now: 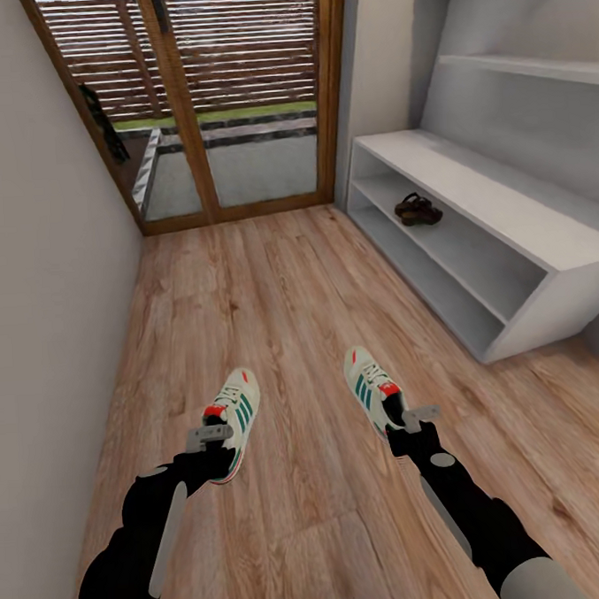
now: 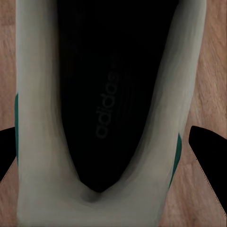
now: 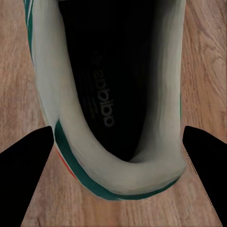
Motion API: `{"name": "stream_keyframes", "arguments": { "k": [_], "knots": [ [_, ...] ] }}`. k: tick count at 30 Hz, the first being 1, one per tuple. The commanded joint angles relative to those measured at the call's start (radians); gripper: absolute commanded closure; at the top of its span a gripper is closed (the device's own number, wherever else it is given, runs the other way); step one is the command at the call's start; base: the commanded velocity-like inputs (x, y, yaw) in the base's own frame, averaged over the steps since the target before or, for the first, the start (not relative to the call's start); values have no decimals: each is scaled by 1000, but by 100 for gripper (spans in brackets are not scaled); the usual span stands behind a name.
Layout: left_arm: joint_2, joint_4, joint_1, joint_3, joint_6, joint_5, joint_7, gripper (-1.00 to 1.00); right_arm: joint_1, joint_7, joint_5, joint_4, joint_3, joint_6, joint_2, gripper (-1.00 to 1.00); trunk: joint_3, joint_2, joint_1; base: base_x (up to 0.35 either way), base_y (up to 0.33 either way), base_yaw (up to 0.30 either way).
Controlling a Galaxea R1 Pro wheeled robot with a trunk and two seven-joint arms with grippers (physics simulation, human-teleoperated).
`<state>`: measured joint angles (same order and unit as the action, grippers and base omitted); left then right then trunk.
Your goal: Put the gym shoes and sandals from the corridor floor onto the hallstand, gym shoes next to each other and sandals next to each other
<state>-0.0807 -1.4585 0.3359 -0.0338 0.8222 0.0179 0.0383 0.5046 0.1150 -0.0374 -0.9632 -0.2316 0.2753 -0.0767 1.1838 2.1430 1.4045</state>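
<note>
- Head view: two white lace-up gym shoes with teal stripes are held well apart above the light wood-plank corridor floor (image 1: 281, 283), the left shoe (image 1: 235, 419) in the left gripper (image 1: 210, 436), the right shoe (image 1: 373, 385) in the right gripper (image 1: 411, 417). Dark brown strap sandals (image 1: 417, 209) sit on the middle tier of the white-grey hallstand (image 1: 507, 207).
- Left wrist view: black fingers (image 2: 208, 156) gripping both sides of the left shoe's heel opening.
- Right wrist view: fingers (image 3: 205, 170) gripping either side of the right shoe's heel.
</note>
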Motion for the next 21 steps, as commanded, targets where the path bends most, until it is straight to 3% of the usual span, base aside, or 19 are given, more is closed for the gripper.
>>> {"name": "stream_keyframes", "arguments": {
  "k": [1, 8, 21],
  "knots": [
    [0, 0, 0, 0, 0, 1, 0, 100, 0, 0, 1, 0, 0, 0, 0, 100, 0, 0, 0, 338, 29, 1],
    [1, 0, 0, 0, 0, 1, 0, 100, 0, 0, 1, 0, 0, 1, 0, 100, 1, 0, 0, 338, 115, 14],
    [1, 0, 0, 0, 0, 0, 0, 100, 0, 0, 1, 0, 0, 0, 0, 100, 11, 0, 0, 338, 144, 138]
  ]
}}
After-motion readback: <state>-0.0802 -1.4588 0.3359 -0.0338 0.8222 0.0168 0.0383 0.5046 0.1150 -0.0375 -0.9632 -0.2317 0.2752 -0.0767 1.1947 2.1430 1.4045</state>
